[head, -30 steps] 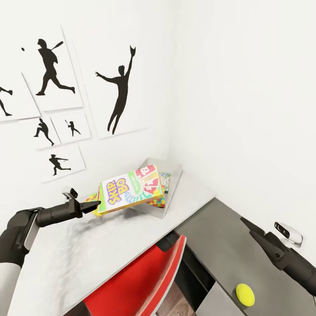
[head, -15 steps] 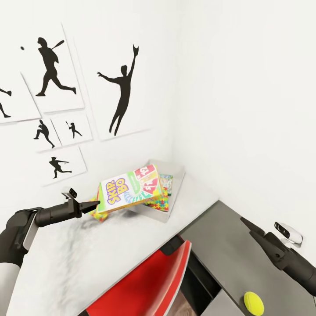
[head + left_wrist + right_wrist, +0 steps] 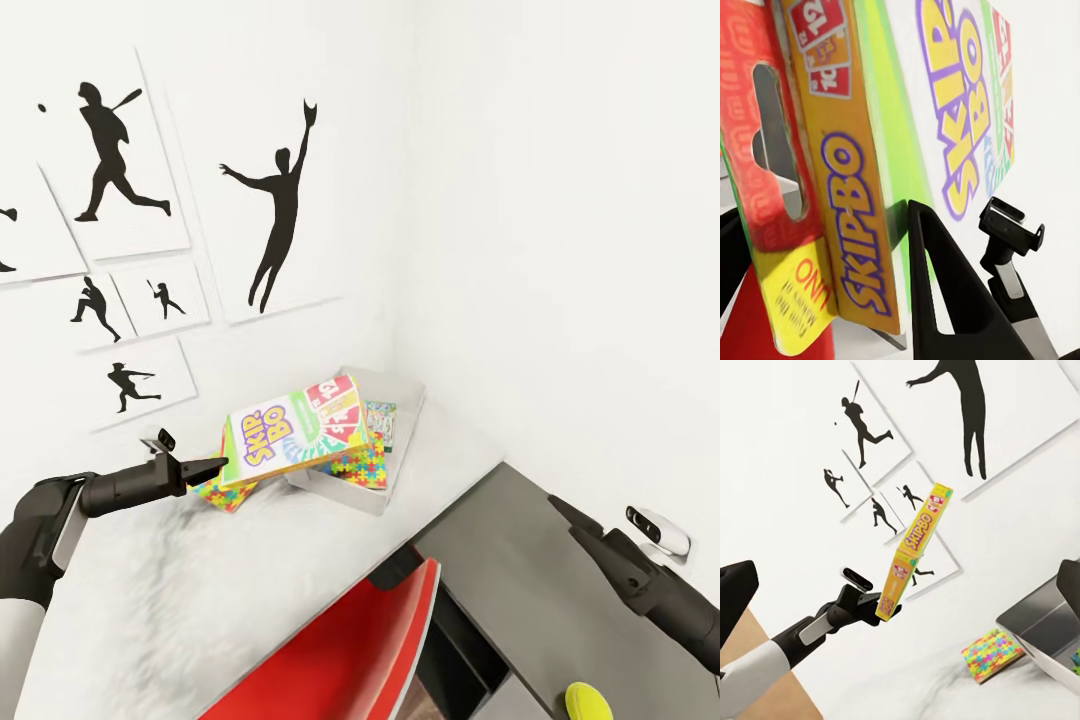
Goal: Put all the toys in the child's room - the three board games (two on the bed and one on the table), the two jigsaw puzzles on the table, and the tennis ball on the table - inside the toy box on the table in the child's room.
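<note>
Over toy box [image 3: 400, 430]: one board game [image 3: 295, 430].

One Skip-Bo game box [image 3: 293, 429] sat clamped between the left fingers [image 3: 206, 466]. Two jigsaw puzzles [image 3: 222, 492] [image 3: 360, 461], one toy box [image 3: 402, 412] and one tennis ball [image 3: 588, 700] lay beyond them on the surface [image 3: 200, 590].

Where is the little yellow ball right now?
In the head view, the tennis ball sits on the table's dark lower end, on the robot's right, just below the right gripper.
</note>
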Controlling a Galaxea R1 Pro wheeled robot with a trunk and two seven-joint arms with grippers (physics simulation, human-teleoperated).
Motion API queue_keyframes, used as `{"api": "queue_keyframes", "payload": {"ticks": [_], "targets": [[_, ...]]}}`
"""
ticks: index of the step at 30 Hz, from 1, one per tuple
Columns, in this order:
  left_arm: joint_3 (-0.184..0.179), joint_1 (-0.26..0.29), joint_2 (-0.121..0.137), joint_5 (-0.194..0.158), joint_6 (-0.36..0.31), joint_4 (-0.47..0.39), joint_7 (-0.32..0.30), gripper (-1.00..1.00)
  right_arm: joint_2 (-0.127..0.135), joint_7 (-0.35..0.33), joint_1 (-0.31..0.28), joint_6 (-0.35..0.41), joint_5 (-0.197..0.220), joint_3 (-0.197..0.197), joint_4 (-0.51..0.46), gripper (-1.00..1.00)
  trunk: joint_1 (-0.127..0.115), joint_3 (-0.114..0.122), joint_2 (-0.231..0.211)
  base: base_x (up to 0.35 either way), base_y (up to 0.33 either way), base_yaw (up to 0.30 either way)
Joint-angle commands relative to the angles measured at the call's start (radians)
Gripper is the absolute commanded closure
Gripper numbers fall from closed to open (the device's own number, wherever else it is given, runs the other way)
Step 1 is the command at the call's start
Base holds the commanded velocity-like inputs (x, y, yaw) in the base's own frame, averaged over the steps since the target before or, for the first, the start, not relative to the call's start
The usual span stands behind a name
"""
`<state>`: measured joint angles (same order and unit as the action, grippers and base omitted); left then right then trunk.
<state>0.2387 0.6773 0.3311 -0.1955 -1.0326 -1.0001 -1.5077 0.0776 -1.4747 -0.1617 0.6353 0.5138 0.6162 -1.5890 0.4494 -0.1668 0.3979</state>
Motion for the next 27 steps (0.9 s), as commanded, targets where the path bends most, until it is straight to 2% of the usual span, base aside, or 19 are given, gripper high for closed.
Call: {"api": "queue_keyframes", "payload": {"ticks": [1, 7, 10, 13, 15, 19, 23, 24, 27], "targets": [[0.000, 0.001, 0.000, -0.001, -0.011, 0.000, -0.003, 1.00, 0.000, -0.002, -0.001, 0.010, 0.002, 0.000, 0.000, -1.00, 0.001, -0.002, 0.002, 0.001, 0.000, 0.000], [-0.004, 0.001, -0.002, -0.001, -0.011, -0.002, -0.002, 1.00, 0.000, 0.004, -0.001, 0.010, 0.002, 0.000, 0.000, -1.00, 0.001, -0.002, 0.002, 0.000, 0.000, 0.000], [-0.005, 0.002, -0.014, 0.006, -0.008, 0.004, 0.019, 1.00, 0.001, 0.015, -0.001, 0.011, 0.001, 0.002, 0.000, -1.00, 0.001, -0.002, 0.002, 0.000, 0.000, 0.000], [-0.007, 0.008, -0.057, 0.008, -0.009, 0.002, 0.067, 1.00, 0.001, 0.027, -0.001, 0.012, 0.001, 0.003, 0.000, -1.00, 0.001, -0.002, 0.002, 0.000, 0.000, 0.000], [-0.006, 0.039, -0.102, 0.007, -0.011, 0.002, 0.131, 1.00, 0.002, 0.033, -0.001, 0.012, 0.002, 0.005, 0.001, -1.00, 0.001, -0.002, 0.002, 0.000, 0.000, 0.000], [-0.005, 0.099, -0.154, 0.003, -0.013, 0.002, 0.243, 1.00, 0.002, 0.047, -0.001, 0.011, 0.001, 0.005, 0.002, -1.00, 0.001, -0.002, 0.002, 0.000, 0.000, 0.000], [-0.001, 0.175, -0.242, 0.001, -0.013, 0.011, 0.426, 1.00, 0.007, 0.086, -0.001, 0.012, 0.001, 0.006, 0.003, -1.00, 0.001, -0.002, 0.002, 0.000, 0.000, 0.000], [0.000, 0.183, -0.251, 0.000, -0.013, 0.012, 0.453, 1.00, 0.008, 0.090, -0.001, 0.012, 0.001, 0.006, 0.003, -1.00, 0.001, -0.002, 0.002, 0.000, 0.000, 0.000], [0.003, 0.212, -0.300, -0.005, -0.013, 0.016, 0.585, 1.00, 0.010, 0.099, -0.001, 0.012, 0.002, 0.008, 0.004, -1.00, 0.001, -0.002, 0.002, 0.000, 0.000, 0.000]]}}
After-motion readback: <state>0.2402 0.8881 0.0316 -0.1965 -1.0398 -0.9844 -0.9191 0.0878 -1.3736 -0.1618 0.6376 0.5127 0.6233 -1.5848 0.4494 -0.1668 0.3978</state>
